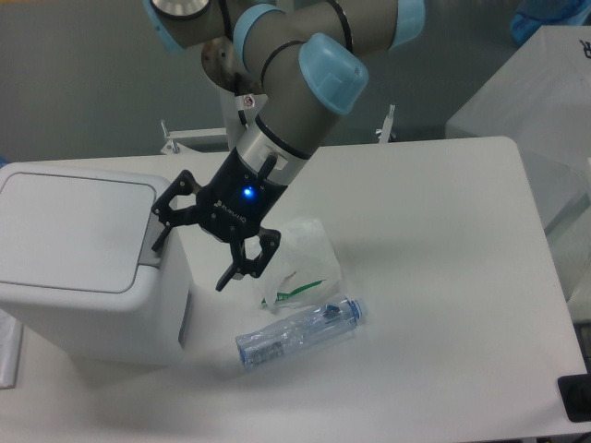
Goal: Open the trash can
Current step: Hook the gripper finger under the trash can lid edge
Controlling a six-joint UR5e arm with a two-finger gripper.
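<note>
The trash can [83, 277] is a large white boxy bin standing at the left side of the table. Its flat lid [74, 226] lies shut. My gripper [189, 267] is open and empty, tilted down and to the left beside the can's right edge. One finger [164, 221] is at the lid's right edge, where a grey strip shows; I cannot tell whether it touches. The other finger [242, 266] hangs over the table to the right of the can.
A crumpled white plastic bag [300, 263] lies just right of the gripper. A clear plastic bottle [300, 332] lies on its side in front of it. A pale box [545, 92] stands beyond the table's far right corner. A dark object [574, 397] is at the lower right.
</note>
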